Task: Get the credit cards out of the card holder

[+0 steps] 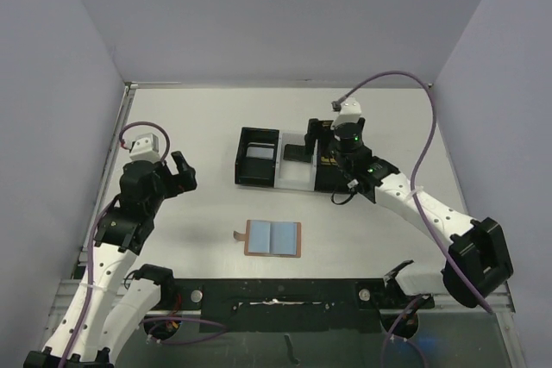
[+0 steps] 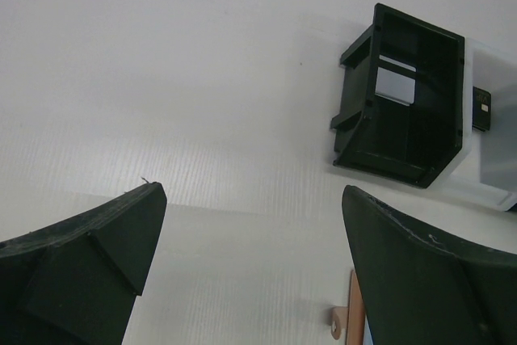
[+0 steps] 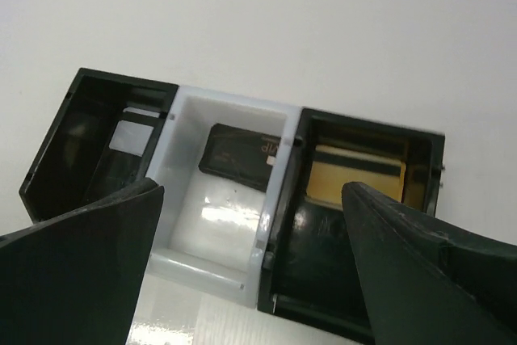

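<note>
The tan leather wallet (image 1: 273, 239) lies open and flat near the front middle of the matte white table (image 1: 198, 127), pale blue lining up, a small tab at its left edge. Farther back sits a boxy plastic tray (image 1: 257, 182): silver card (image 3: 125, 136) in the left black bin, glossy black card (image 3: 238, 155) in the white middle, gold card (image 3: 355, 177) in the right. The left gripper (image 2: 250, 193) and right gripper (image 3: 252, 187) both gape wide and hold nothing, the right above the tray.
</note>
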Robot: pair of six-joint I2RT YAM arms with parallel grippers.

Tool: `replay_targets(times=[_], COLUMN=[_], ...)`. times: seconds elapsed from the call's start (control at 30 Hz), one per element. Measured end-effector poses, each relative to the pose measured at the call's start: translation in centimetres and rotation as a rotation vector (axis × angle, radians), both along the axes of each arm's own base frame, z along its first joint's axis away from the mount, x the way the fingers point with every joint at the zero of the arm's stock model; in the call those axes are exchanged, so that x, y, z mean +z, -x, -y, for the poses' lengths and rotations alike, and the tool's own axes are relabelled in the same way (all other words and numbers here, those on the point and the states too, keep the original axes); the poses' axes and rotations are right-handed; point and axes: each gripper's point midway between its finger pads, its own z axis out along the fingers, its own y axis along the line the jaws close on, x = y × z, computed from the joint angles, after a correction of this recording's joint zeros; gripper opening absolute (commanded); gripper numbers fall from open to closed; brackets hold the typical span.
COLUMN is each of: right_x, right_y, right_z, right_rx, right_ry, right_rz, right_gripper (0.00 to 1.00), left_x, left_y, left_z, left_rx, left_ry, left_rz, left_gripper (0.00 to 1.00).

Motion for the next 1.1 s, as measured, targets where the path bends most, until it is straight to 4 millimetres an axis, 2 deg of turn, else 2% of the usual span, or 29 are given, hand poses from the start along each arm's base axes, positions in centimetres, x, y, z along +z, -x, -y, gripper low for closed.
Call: replay_targets(times=[0.1,0.2,0.33,0.4,0.5,0.57,0.7,0.8,0.9,0.97,1.1], right_x=[-2.0,-3.7,-4.5,-4.6,-5.2,-5.9,-8.3,-10.2,-12.2,-13.1,-14.0], right_y=[1.3,3.7,6.9,8.5,10.5,11.6,14.5,16.8,18.6,18.9,19.3], right_z=[2.5,2.8,2.6,2.2,1.0,0.0,-1.9,-3.1,-3.7,-3.8,-3.9], right_rx=[-0.103,-0.108,-0.058,-0.004,0.081,0.125,0.165,0.186,0.189,0.161,0.112], right_ry=[-0.130,-0.212,-0.342,-0.412,-0.508,-0.557,-0.608,-0.617,-0.617,-0.623,-0.635], right_rz=[-0.077,-0.139,-0.156,-0.153,-0.174,-0.215,-0.332,-0.402,-0.472,-0.508,-0.528], right_gripper=[0.98,0.98,0.98,1.00,0.96,0.95,0.90,0.85,0.75,0.72,0.68], left_x=[-0.3,-0.6,-0.9,-1.1,-1.4,-1.8,-1.6,-1.8,-3.2,-5.1,-8.7], left_y=[-0.2,-0.5,-0.7,-0.8,-0.8,-0.6,0.7,1.9,2.9,3.8,6.5], left_z=[0.5,1.1,2.0,2.8,4.4,5.7,9.8,12.9,15.7,17.4,19.4], left_rx=[-0.029,-0.060,-0.113,-0.153,-0.233,-0.288,-0.427,-0.518,-0.582,-0.601,-0.610], left_ry=[0.004,0.009,0.019,0.034,0.068,0.111,0.269,0.328,0.364,0.379,0.357], left_rz=[-0.010,-0.018,-0.028,-0.035,-0.048,-0.073,-0.115,-0.134,-0.211,-0.295,-0.422], left_gripper=[0.91,0.91,0.91,0.88,0.74,0.70,0.70,0.64,0.60,0.59,0.59])
